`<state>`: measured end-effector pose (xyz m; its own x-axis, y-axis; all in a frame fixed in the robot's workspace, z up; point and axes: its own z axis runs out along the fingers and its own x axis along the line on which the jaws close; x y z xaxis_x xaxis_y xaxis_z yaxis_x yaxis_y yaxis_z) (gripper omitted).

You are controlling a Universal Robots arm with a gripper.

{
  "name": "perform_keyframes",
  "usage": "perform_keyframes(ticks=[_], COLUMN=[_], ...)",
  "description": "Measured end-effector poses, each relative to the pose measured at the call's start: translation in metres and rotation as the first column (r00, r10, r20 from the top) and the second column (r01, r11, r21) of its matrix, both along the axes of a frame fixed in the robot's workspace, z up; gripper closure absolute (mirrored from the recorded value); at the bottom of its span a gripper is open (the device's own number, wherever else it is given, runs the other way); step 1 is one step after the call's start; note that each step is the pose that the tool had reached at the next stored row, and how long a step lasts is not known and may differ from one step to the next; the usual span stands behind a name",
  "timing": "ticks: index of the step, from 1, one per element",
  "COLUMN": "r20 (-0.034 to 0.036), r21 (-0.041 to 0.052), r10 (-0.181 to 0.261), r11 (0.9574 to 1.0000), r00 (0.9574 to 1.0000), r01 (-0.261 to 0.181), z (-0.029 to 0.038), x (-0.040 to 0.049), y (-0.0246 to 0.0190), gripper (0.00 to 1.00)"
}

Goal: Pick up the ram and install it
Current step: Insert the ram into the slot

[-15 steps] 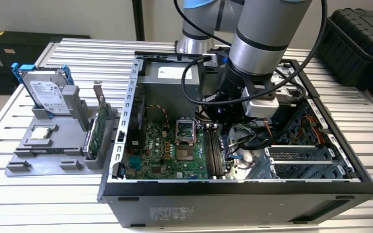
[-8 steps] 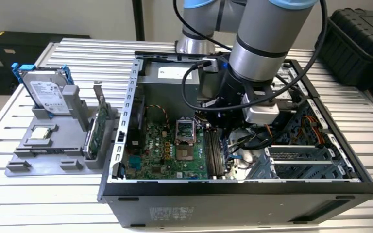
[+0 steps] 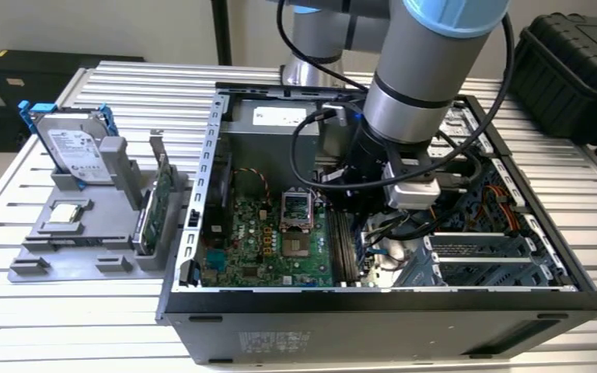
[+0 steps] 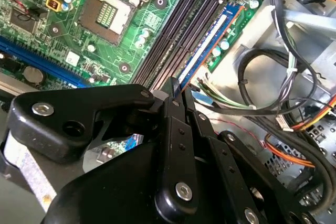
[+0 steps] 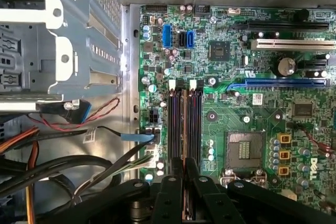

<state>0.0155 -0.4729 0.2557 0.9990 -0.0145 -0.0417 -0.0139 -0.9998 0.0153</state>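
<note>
The ram [image 4: 210, 40] is a thin bluish board standing on edge along the black memory slots [image 4: 178, 30] of the green motherboard [image 4: 131, 51]. In the first wrist view the ram [image 5: 184, 124] appears as a narrow strip between the slots [image 5: 195, 124]. My gripper [image 4: 176, 90] is shut on the middle of the ram, and its black fingers [image 5: 176, 174] press on both sides. In the exterior view the gripper [image 3: 356, 229] reaches down inside the open computer case [image 3: 382, 299], over the slots. Whether the ram is fully seated cannot be told.
Loose cable bundles [image 4: 294, 77] lie close beside the slots, and a metal drive cage [image 3: 485, 260] stands beyond them. The bare processor socket [image 5: 244, 150] is on the slots' other side. A grey fixture [image 3: 71, 249] outside the case holds a hard drive [image 3: 71, 148], an expansion card [image 3: 158, 206] and a small chip [image 3: 65, 214].
</note>
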Motion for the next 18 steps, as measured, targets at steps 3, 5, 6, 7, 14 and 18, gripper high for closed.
perform_keyframes(ticks=[3,5,6,7,14,18], r20=[0.0001,0.0001,0.0,0.0,0.0001,0.0], r21=[0.0002,0.0001,0.0001,0.0,0.0002,-0.0002], r10=[0.0,0.0,0.0,0.0,0.0,0.0], r11=[1.0,1.0,1.0,1.0,1.0,1.0], r00=[1.0,1.0,1.0,1.0,1.0,1.0], r01=[0.0,0.0,0.0,0.0,0.0,0.0], z=[-0.0054,-0.0091,-0.0109,-0.0127,-0.0253,-0.0261], x=[0.0,0.0002,0.0004,0.0007,0.0037,0.0038], y=[0.0,0.0,0.0,0.0,0.0,0.0], gripper=[1.0,1.0,1.0,1.0,1.0,1.0])
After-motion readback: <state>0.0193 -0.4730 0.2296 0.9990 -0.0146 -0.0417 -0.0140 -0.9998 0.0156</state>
